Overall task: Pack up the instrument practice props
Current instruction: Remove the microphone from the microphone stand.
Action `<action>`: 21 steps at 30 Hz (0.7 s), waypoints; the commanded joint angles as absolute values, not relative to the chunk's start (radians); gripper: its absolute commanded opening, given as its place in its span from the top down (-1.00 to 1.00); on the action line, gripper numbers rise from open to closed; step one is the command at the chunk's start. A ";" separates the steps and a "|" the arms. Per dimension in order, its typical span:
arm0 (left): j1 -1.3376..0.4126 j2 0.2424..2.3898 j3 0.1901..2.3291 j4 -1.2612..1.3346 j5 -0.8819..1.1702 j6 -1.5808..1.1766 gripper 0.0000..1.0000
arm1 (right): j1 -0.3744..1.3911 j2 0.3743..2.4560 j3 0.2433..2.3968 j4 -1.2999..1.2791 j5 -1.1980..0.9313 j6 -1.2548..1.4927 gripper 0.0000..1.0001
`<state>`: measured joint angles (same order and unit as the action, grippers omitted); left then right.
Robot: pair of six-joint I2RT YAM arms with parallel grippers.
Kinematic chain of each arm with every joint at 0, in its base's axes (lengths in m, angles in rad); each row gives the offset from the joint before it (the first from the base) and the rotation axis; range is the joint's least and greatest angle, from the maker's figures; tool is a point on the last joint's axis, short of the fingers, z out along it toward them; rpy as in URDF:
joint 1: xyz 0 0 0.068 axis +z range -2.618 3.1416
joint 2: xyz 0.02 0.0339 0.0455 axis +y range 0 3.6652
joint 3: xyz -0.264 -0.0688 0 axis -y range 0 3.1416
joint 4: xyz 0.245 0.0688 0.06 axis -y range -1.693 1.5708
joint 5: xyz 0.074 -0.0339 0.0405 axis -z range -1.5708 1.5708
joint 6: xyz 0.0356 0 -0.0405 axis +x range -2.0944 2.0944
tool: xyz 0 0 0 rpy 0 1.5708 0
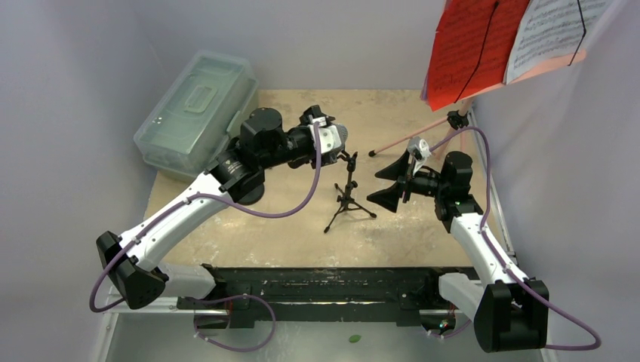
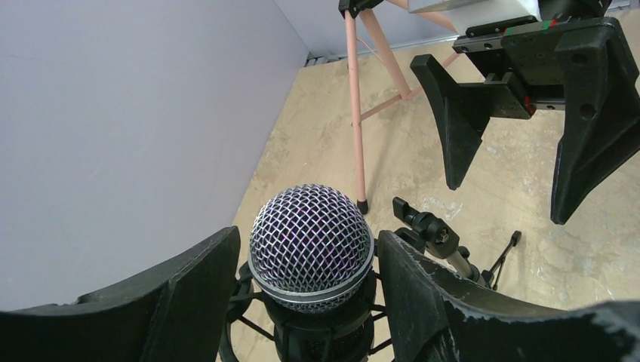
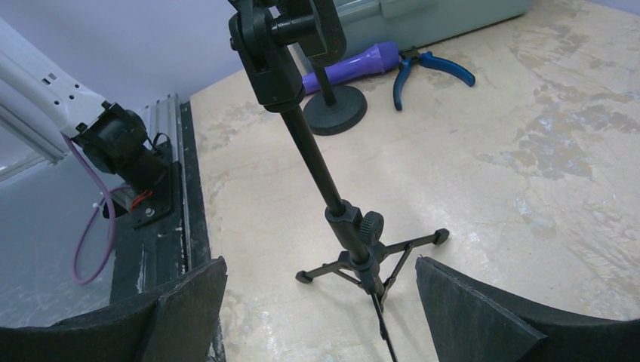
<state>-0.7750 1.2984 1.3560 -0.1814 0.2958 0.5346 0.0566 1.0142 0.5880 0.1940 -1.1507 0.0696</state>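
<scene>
My left gripper (image 1: 332,136) is closing on the black-silver microphone (image 2: 311,241), whose mesh head sits between the fingers, just above and beside the empty clip of a black mic tripod (image 1: 349,197). My right gripper (image 1: 377,188) is open and empty, just right of that tripod; the tripod's stem (image 3: 355,226) stands ahead between its fingers. The pink music rack (image 1: 411,139) stands at the far right with a red page (image 1: 464,49) and a white page (image 1: 551,30) on it. A purple microphone (image 3: 351,64) lies behind a round black base (image 3: 336,113).
A clear greenish plastic case (image 1: 196,109) sits closed at the far left. Blue-handled pliers (image 3: 430,68) lie next to the purple microphone. Grey walls close in the table on the left, back and right. The black arm rail (image 1: 317,290) runs along the near edge.
</scene>
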 commanded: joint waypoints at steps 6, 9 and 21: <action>-0.779 1.308 1.399 -0.156 0.318 0.505 -0.08 | 0.052 1.008 0.613 0.200 -1.184 0.052 -0.98; -0.779 1.314 1.408 -0.156 0.325 0.494 0.36 | 0.051 1.009 0.613 0.200 -1.184 0.052 -0.98; -0.792 1.327 1.472 0.003 0.384 0.402 0.89 | 0.055 1.019 0.614 0.196 -1.197 0.050 -0.98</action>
<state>-0.7761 1.3354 1.3880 -0.1738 0.3283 0.4500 0.0566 1.0142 0.5880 0.1936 -1.1744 0.0692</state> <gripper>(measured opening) 0.498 0.987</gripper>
